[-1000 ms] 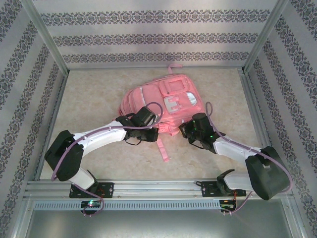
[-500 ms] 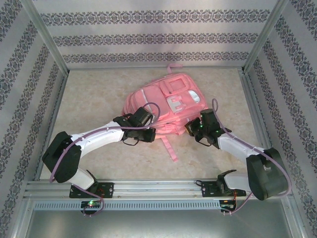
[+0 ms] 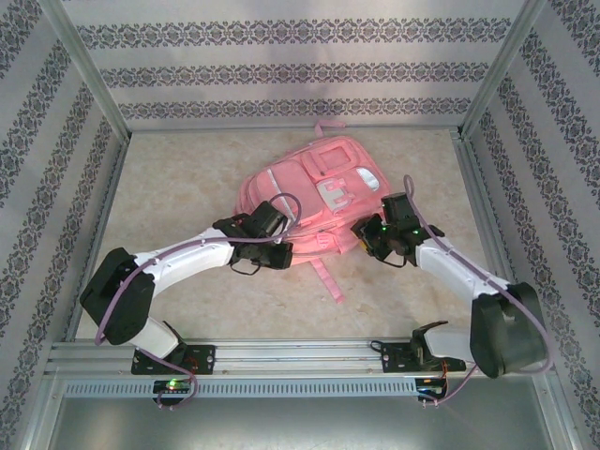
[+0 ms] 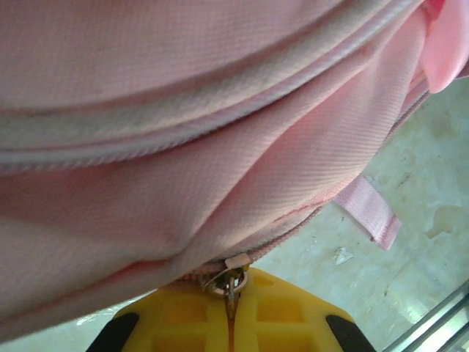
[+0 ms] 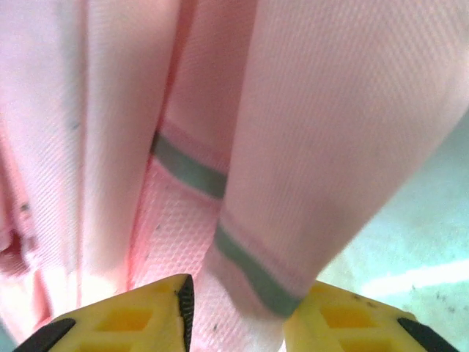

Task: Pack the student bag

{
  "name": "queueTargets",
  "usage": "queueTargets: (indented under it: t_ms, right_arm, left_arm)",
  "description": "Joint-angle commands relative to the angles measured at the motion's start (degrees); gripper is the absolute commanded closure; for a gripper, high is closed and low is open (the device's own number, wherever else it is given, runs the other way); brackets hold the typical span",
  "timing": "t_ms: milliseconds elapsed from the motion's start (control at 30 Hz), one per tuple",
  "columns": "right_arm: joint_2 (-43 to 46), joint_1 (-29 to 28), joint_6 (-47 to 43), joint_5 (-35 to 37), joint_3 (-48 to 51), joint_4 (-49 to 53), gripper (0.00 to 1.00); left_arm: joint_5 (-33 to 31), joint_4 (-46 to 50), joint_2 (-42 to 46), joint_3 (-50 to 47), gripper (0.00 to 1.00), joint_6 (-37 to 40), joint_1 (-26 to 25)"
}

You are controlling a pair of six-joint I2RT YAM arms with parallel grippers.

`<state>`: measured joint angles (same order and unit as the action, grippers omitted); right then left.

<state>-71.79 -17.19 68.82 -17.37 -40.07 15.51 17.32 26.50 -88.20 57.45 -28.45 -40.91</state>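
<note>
Currently zipper pull (image 4: 229, 282) is pinched by left gripper (image 4: 231, 312) at student bag's (image 3: 319, 178) near edge, a fold (image 5: 253, 242) straddled by part-open right gripper (image 5: 238, 312); long axis slanted far-right.

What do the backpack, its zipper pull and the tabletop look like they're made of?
The student bag: matte pink woven fabric, its fine weave visible. The zipper pull: probably metal, with a dull silvery glint. The tabletop: pale, mottled, slightly glossy, perhaps stone-look laminate; unclear.
</note>
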Motion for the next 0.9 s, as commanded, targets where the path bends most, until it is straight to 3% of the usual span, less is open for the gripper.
queueTargets:
  t_ms: [0,433,633,767,867]
  right_arm:
    - [4.0,-2.3,5.4,-0.6,2.4,0.8,0.6]
    - [5.0,-8.0,14.0,-2.8,8.9,-9.5,0.57]
    - [4.3,-8.2,13.9,-1.8,10.4,-13.1,0.61]
    - [2.0,-8.1,13.1,-1.1,10.7,-16.5,0.75]
    - [0.3,-7.9,12.4,-1.3,10.3,-17.6,0.95]
  left_arm:
    - [3.2,0.9,-1.6,4.6,1.0,2.2,-1.9]
    - [6.2,1.1,-7.7,13.2,1.0,2.9,-5.9]
    - [7.3,0.8,-8.9,14.6,1.0,2.8,-6.8]
    - [7.8,0.5,-8.5,13.8,1.0,2.5,-7.0]
    - [7.2,0.4,-7.8,13.0,1.0,2.5,-7.0]
